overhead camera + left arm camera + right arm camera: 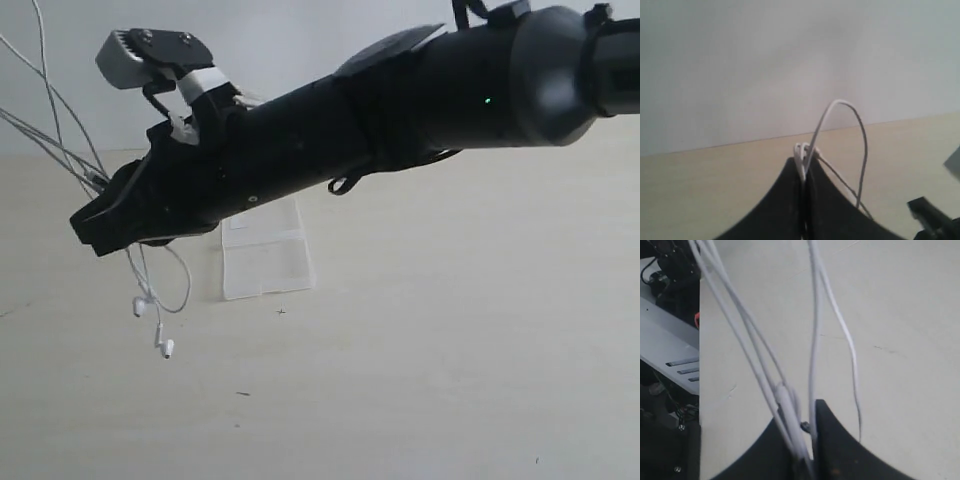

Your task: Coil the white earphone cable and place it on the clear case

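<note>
The white earphone cable [60,110] runs in several strands from the upper left down to my right gripper [100,225], which is shut on them. Two earbuds [165,348] dangle below it, above the table. In the right wrist view the strands and the inline remote [786,399] are pinched between the jaws of the right gripper [807,412]. My left gripper [804,161] is shut on a bunch of cable [802,150], with a loop [840,102] arching up from it. The clear case [265,255] lies open and flat on the table, behind the right arm.
The black right arm [400,100] crosses the exterior view from the upper right and hides part of the case. The beige table [450,350] stretches to the front and right. Dark equipment [670,270] stands beyond the table edge in the right wrist view.
</note>
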`<state>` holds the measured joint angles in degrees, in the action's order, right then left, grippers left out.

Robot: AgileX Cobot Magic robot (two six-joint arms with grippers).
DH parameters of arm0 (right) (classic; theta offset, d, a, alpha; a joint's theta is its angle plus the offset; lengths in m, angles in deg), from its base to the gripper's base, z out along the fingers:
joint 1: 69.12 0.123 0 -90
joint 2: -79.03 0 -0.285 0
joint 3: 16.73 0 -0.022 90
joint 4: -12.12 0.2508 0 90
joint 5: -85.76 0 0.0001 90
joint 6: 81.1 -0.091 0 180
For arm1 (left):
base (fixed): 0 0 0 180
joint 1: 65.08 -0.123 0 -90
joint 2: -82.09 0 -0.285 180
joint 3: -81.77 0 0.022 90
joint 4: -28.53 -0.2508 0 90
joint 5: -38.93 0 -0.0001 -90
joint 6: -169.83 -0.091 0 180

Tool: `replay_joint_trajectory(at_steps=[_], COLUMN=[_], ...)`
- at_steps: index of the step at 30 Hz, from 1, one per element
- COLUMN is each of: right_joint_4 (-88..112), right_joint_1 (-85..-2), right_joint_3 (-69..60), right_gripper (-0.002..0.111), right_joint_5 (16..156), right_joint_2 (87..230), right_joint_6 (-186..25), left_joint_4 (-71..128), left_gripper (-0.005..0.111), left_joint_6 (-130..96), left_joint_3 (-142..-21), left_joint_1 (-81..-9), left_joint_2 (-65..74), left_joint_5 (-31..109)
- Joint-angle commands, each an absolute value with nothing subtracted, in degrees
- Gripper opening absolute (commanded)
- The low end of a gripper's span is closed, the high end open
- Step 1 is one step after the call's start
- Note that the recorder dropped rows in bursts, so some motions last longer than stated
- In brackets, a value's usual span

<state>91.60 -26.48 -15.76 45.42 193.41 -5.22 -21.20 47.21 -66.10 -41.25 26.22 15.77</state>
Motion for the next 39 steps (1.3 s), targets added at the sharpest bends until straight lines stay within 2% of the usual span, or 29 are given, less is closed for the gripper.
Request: replay_joint_trajectory(at_steps=[1,5,17,27,31,34,36,39], right_joint_4=[79.6,79.0,79.1,85.4,86.7,87.0,87.6,91.1], right_joint_1=[-28.5,-28.8,-28.8,-28.8,-28.8,-28.8,-28.8,-28.6], right_joint_3=[-15.9,-15.9,-15.9,-15.9,-15.9,-15.9,-15.9,-15.9], right_gripper=[0.0,0.0,0.0,0.002,0.023,0.044,0.054,0.058], right_joint_5=[46.9,48.0,48.1,51.6,51.4,51.4,51.4,50.7], right_joint_2=[189.7,186.8,187.8,187.8,187.8,187.8,187.8,187.8], right_joint_6=[-14.0,-14.8,-14.8,-13.5,-11.5,-9.5,-8.8,-5.1], left_joint_4=[-19.7,-15.6,-11.2,-12.6,-12.6,-12.6,-12.6,-12.6], left_gripper=[0.0,0.0,0.0,0.0,0.0,0.0,0.0,0.0], left_joint_6=[46.5,42.9,42.4,42.4,42.4,42.4,42.4,42.4], left_joint_3=[-66.5,-66.5,-66.5,-66.5,-66.5,-66.5,-66.5,-66.5], left_joint_1=[-41.1,-41.1,-41.0,-41.0,-41.0,-41.0,-41.0,-41.0], left_joint_2=[27.7,27.7,30.0,32.3,32.3,32.3,32.2,32.0], left_joint_5=[11.5,12.9,31.8,30.4,32.6,35.4,35.0,35.2])
